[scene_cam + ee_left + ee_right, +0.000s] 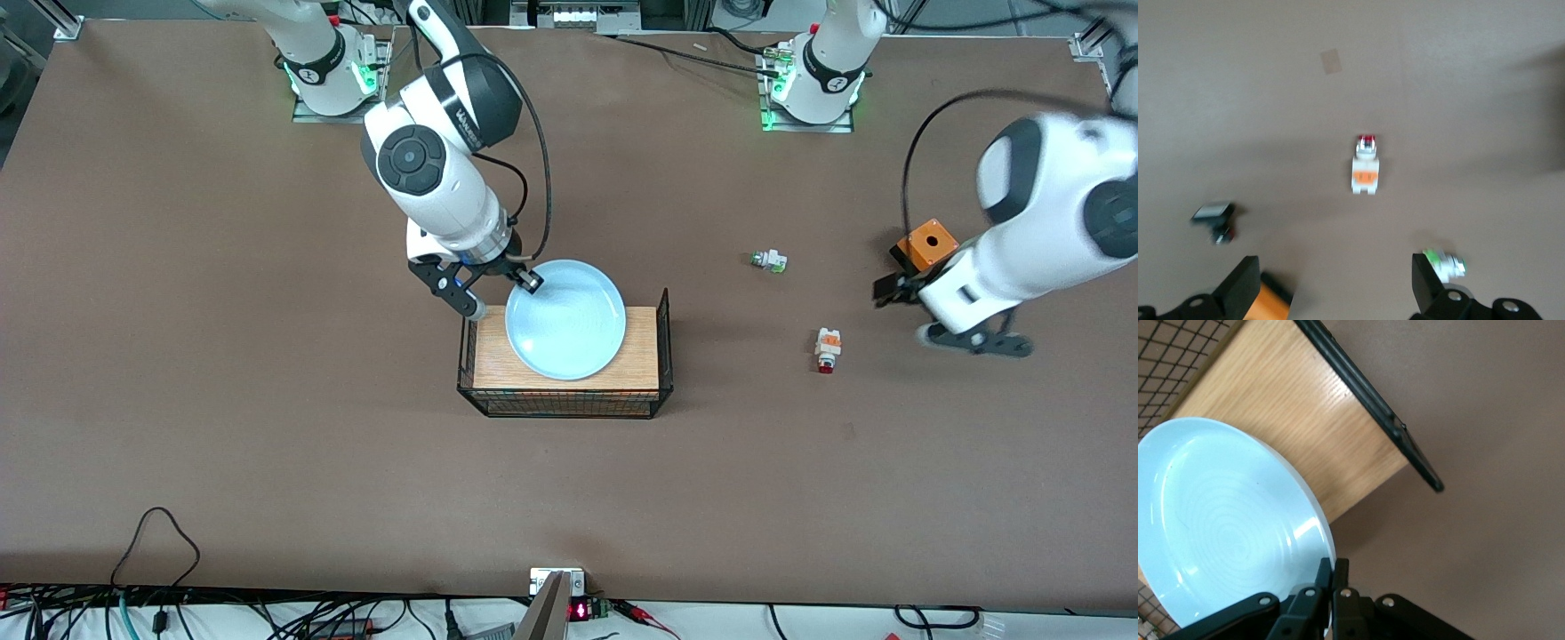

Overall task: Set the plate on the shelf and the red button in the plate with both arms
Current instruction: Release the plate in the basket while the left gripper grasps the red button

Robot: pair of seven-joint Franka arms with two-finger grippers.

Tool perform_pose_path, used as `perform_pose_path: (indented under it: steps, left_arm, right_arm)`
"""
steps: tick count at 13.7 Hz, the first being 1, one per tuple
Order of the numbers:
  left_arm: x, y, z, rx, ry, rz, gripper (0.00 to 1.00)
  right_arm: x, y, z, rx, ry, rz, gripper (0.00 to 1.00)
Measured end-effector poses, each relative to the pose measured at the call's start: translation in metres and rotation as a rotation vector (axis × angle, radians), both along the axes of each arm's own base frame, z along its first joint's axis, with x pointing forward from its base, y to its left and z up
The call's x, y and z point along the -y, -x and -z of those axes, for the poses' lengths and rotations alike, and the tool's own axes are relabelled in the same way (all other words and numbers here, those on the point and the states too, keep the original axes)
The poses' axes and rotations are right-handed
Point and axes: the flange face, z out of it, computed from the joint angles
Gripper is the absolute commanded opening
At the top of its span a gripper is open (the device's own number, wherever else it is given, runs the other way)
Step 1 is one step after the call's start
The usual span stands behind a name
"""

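The pale blue plate (565,318) is over the wooden board in the wire basket (662,342). My right gripper (531,280) is shut on the plate's rim at the edge toward the robots. In the right wrist view the fingers (1333,570) pinch the rim of the plate (1225,527). I cannot tell whether the plate rests on the board. The red button (828,348) lies on the table toward the left arm's end. My left gripper (893,292) is open and empty, up over the table beside it. The left wrist view shows the button (1365,170) ahead of the open gripper (1335,283).
An orange box with a black hole (926,243) sits by the left gripper and also shows in the left wrist view (1268,303). A white part with a green tip (768,260) (1446,263) lies farther from the front camera than the button. A small black part (1211,217) lies near the box.
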Motion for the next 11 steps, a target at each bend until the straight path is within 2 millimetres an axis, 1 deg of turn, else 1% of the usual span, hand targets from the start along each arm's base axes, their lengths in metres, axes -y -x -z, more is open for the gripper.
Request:
perform_pose_path:
  steps: [1,4,5,6,8,9,11]
  left_arm:
    - [0.003,-0.001,0.025,0.019,0.006,0.006,1.00]
    - [0.010,0.002,0.091,0.079,0.028,0.060,1.00]
    - [0.011,0.004,0.111,0.088,0.034,0.085,1.00]
    - [0.011,0.007,0.128,0.097,0.040,0.101,1.00]
    - [0.012,0.010,0.154,0.123,0.048,0.116,0.99]
    - [0.013,0.011,0.164,0.135,0.051,0.117,0.92]
    - [0.013,0.014,0.185,0.145,0.057,0.114,0.67]
  right_arm:
    - [0.001,-0.002,0.003,0.007,-0.001,0.004,0.00]
    - [0.003,-0.006,0.008,0.022,0.013,0.003,0.00]
    - [0.003,-0.007,0.009,0.022,0.016,0.003,0.27]
    - [0.004,-0.008,0.010,0.024,0.016,0.004,0.99]
    - [0.010,-0.013,0.010,0.029,0.016,0.016,1.00]
    - [0.013,-0.015,0.010,0.031,0.015,0.021,1.00]
    - [0.015,-0.019,0.004,0.041,0.011,0.027,1.00]
